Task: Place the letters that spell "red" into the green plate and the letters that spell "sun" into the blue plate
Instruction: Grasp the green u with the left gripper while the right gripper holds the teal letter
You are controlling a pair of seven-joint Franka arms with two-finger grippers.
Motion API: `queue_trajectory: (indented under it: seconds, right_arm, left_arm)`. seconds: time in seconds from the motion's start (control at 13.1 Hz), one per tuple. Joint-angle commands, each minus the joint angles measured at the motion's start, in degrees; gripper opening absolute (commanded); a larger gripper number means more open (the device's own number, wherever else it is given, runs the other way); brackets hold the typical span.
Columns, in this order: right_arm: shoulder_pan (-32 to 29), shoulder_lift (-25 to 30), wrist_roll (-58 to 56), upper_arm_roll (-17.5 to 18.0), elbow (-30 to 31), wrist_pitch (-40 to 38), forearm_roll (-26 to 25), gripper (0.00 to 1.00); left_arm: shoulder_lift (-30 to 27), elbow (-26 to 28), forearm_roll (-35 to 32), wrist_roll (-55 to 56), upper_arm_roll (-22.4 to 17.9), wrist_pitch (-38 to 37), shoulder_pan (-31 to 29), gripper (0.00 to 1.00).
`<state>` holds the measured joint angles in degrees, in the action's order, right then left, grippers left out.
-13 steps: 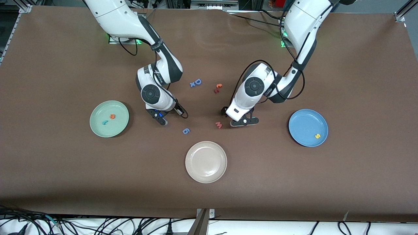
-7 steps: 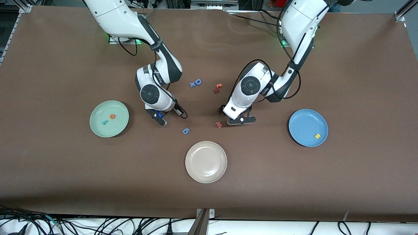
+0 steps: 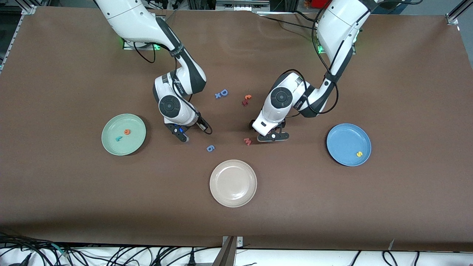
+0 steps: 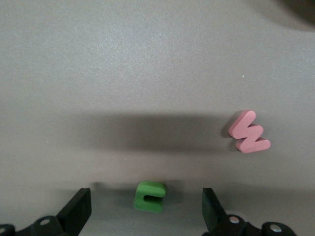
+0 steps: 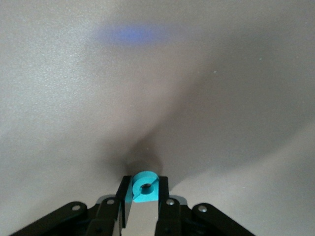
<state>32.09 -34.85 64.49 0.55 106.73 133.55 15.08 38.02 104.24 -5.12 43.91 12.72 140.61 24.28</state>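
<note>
The green plate [image 3: 137, 142] holds an orange e [image 3: 127, 131] and a teal r [image 3: 118, 139]. My right gripper [image 3: 182, 134] is low over the table between that plate and the blue 6. The right wrist view shows the right gripper [image 5: 145, 191] shut on the teal d [image 5: 145, 186]. The blue plate [image 3: 343, 140] holds a yellow s [image 3: 358, 153]. My left gripper [image 3: 272, 136] hangs low beside the pink w. In the left wrist view the left gripper [image 4: 146, 204] is open, with the green n [image 4: 150, 196] lying on the table between its fingers.
A pink w [image 3: 247, 141] lies beside the left gripper. A blue 6 [image 3: 210, 148] lies near the right gripper. A beige plate [image 3: 233, 183] sits nearest the front camera. A blue D [image 3: 223, 92], a small x [image 3: 217, 95] and orange and red letters [image 3: 246, 100] lie mid-table.
My left gripper has shifted slightly toward the right arm's end of the table, closer to the pink w. The right arm has barely moved.
</note>
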Motion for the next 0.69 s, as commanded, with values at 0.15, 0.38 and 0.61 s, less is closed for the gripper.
queue_trajectory:
  seconds: [0.15, 0.38, 0.61]
  right_arm:
    - [0.34, 0.75, 0.55, -0.20, 0.59, -1.88, 0.13, 0.14]
    - [0.34, 0.75, 0.55, -0.20, 0.50, -1.89, 0.04, 0.13]
    - [0.34, 1.71, 0.55, -0.29, 0.41, -3.82, 0.04, 0.12]
  left_arm:
    - [0.82, -0.79, -3.05, 2.32, -0.51, 0.45, 0.68, 0.87]
    - [0.82, -0.88, -3.05, 3.29, -0.51, 0.37, 0.68, 0.66]
    - [0.82, -0.88, -3.05, 4.60, -0.51, 0.37, 0.68, 0.52]
